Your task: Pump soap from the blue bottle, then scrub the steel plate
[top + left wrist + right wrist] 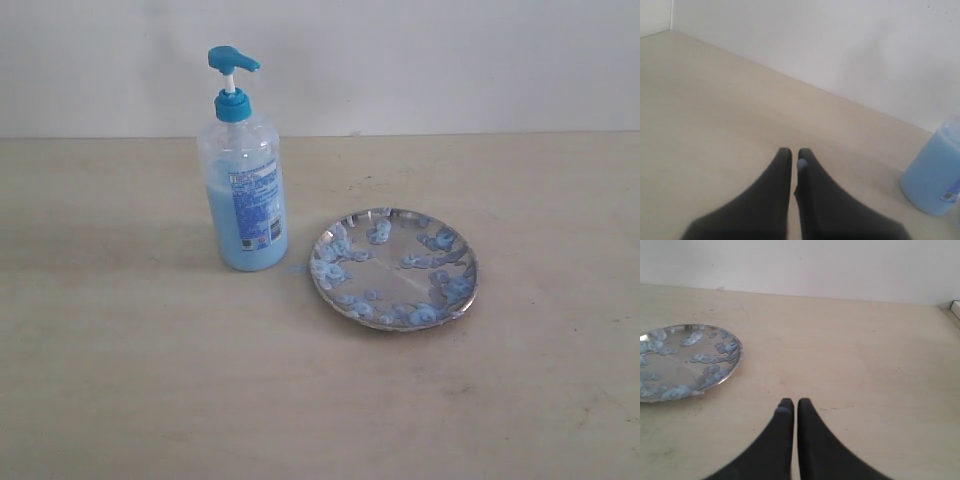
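Just right of the bottle (243,190) on the worktop (120,380), the plate (392,272) lies flat, dotted with blue soap (378,232). Pumping looks at least partly done, and scrubbing seems not yet begun. The left pincer (795,155) near the bottle and the right pincer (792,406) beyond the plate are both pinched narrow, holding nothing.

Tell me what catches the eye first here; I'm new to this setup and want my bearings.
The blue bottle stands upright on the tan table, part full of light blue soap. Right of it in the exterior view lies the steel plate, apart from it, dotted with pale blue blobs. The left claw and right claw are shut and empty.
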Controlling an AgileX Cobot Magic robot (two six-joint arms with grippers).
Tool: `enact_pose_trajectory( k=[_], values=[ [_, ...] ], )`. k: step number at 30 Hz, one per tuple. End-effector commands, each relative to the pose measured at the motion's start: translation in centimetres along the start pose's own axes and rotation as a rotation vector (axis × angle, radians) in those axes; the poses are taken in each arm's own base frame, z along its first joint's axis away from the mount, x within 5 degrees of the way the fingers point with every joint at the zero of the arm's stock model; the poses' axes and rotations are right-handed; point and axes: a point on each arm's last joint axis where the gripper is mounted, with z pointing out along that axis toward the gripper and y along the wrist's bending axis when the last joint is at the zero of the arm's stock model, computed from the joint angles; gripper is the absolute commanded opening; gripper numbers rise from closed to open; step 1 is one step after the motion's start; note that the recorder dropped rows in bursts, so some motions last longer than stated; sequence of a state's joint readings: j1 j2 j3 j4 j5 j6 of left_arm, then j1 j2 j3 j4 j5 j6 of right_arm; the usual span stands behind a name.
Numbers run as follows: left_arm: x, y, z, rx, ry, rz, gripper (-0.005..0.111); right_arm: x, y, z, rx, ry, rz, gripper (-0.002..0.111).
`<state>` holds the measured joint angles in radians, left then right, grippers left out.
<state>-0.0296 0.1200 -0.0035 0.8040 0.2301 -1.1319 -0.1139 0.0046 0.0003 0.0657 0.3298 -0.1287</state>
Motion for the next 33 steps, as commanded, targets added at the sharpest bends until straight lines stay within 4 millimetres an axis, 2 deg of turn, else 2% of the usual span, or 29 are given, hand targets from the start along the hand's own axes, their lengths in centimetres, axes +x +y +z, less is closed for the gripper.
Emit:
enact_pose_trajectory(
  k=[1, 18, 21, 22, 25, 28, 30, 33],
  values=[
    [0.1, 0.0, 0.0, 0.003, 0.007, 0.006, 0.004, -0.1, 0.0, 0.0, 0.003, -0.013, -0.005, 0.000],
    [0.3, 0.3, 0.0, -0.034, 0.028, -0.002, 0.004, -0.1, 0.0, 0.0, 0.002, -0.013, 0.009, 0.000],
    [0.9, -0.8, -0.2, 0.082, 0.095, -0.372, 0.004, -0.1, 0.0, 0.0, 0.002, -0.013, 0.009, 0.000],
    [1.1, -1.0, -0.5, 0.112, 0.111, -0.336, 0.004, -0.1, 0.0, 0.0, 0.002, -0.013, 0.009, 0.000],
    [1.3, -0.8, -1.0, 0.130, 0.083, 0.030, 0.004, -0.1, 0.0, 0.0, 0.002, -0.013, 0.009, 0.000],
    [1.3, -0.9, -1.0, 0.148, 0.063, 0.283, 0.004, -0.1, 0.0, 0.0, 0.002, -0.013, 0.009, 0.000],
    [1.3, -0.8, -1.0, 0.138, 0.063, 0.332, 0.004, -0.1, 0.0, 0.0, 0.002, -0.013, 0.009, 0.000],
    [1.5, -0.6, -1.0, 0.108, 0.091, 0.285, 0.004, -0.1, 0.0, 0.0, 0.002, -0.013, 0.009, 0.000]
  ],
)
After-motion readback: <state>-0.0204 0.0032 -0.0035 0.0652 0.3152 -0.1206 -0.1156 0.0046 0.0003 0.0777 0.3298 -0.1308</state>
